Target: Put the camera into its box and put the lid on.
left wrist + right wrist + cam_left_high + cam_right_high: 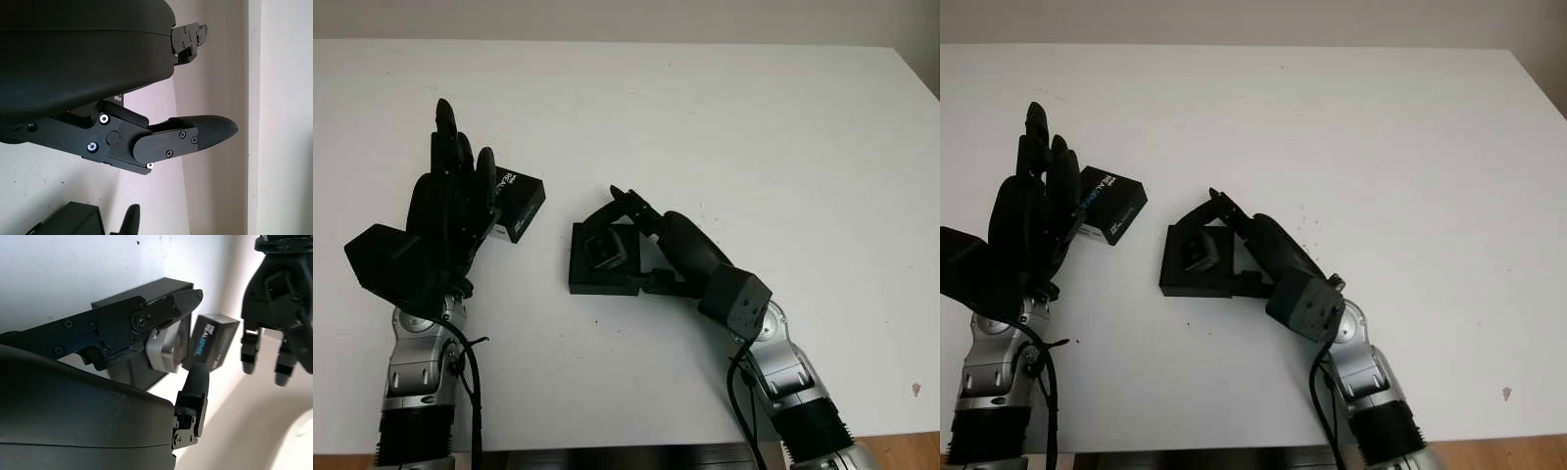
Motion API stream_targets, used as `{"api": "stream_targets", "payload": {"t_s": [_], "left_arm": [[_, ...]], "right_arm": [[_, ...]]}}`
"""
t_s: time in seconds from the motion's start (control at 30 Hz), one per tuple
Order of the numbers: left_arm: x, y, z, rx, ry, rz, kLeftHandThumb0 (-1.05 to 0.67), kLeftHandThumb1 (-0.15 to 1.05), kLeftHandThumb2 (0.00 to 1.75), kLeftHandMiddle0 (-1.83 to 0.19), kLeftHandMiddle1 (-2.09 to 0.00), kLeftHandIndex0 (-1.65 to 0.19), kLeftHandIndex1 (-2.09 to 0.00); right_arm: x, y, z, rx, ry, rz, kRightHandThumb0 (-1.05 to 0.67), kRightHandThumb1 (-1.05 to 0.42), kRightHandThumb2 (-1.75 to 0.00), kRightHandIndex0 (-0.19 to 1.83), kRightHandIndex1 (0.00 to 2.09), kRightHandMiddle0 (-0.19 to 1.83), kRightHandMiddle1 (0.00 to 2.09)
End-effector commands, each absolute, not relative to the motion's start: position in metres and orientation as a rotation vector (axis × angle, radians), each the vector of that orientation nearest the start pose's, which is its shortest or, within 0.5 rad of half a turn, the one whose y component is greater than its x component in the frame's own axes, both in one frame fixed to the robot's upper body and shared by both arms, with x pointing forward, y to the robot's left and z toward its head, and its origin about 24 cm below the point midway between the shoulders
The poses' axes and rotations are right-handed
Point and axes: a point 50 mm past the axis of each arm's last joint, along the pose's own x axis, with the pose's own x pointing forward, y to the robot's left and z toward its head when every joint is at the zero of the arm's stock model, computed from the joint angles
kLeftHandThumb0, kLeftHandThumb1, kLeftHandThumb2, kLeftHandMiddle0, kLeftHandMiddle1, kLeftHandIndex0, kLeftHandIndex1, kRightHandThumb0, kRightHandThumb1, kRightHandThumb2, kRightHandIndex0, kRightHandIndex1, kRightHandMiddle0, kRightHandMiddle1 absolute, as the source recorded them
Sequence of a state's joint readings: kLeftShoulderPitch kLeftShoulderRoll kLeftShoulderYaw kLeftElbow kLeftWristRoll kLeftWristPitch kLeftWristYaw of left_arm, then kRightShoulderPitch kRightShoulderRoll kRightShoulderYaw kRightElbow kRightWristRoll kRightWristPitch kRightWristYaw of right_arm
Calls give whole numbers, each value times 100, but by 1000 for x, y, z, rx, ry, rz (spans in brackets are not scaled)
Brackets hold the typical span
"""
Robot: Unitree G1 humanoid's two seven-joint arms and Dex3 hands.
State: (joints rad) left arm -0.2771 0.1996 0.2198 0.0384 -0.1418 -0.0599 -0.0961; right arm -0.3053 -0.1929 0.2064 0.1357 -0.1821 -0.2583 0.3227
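Note:
The open black box (590, 277) sits mid-table with the small silver camera (606, 251) inside it. My right hand (626, 217) reaches over the box from the right. Its fingers (183, 301) are spread around the camera (164, 351). The black lid (517, 201), with white and blue lettering, lies tilted to the left of the box. My left hand (460, 162) is raised and open at the lid's left side, covering its near-left corner. In the right wrist view this hand (276, 308) hangs a little apart from the lid (213, 343).
The white table (754, 137) stretches wide behind and to the right of the box. Its front edge (636, 448) runs just before my forearms, and its right edge (920, 78) shows at the far right.

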Motion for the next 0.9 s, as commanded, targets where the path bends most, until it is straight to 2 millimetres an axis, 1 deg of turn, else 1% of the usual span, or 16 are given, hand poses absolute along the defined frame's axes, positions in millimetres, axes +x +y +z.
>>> {"api": "stream_targets", "payload": {"t_s": [0.0,0.17,0.3,0.43,0.6,0.7,0.83,0.87], "left_arm": [[295,218,128,51,-331,58,-65,105,58,19,0,19,0],[295,219,129,54,-322,59,-64,105,58,19,0,19,0],[294,219,129,61,-314,51,-65,105,59,19,0,19,0],[294,218,130,59,-313,51,-65,105,58,19,0,19,0],[295,218,130,63,-313,46,-65,105,59,19,0,19,0],[295,218,129,56,-313,48,-65,105,58,19,0,19,0],[295,217,129,50,-313,50,-65,105,59,19,0,19,0],[295,217,129,50,-313,48,-65,105,59,19,0,19,0]], "right_arm": [[287,-100,108,-469,-419,580,-56,-96,-5,3,1,-7,112],[283,-104,121,-509,-512,543,-53,-95,-5,2,1,-9,110],[281,-106,127,-520,-554,519,-53,-96,-5,0,1,-9,109],[282,-109,129,-511,-565,504,-55,-97,-6,1,2,-8,107],[287,-114,131,-501,-554,497,-54,-95,-5,4,4,-3,108],[293,-122,141,-573,-534,505,-53,-94,-5,9,7,-1,106],[302,-133,161,-726,-540,500,-59,-93,-6,19,10,8,89],[304,-135,168,-774,-552,494,-62,-94,-5,22,11,13,83]]}}
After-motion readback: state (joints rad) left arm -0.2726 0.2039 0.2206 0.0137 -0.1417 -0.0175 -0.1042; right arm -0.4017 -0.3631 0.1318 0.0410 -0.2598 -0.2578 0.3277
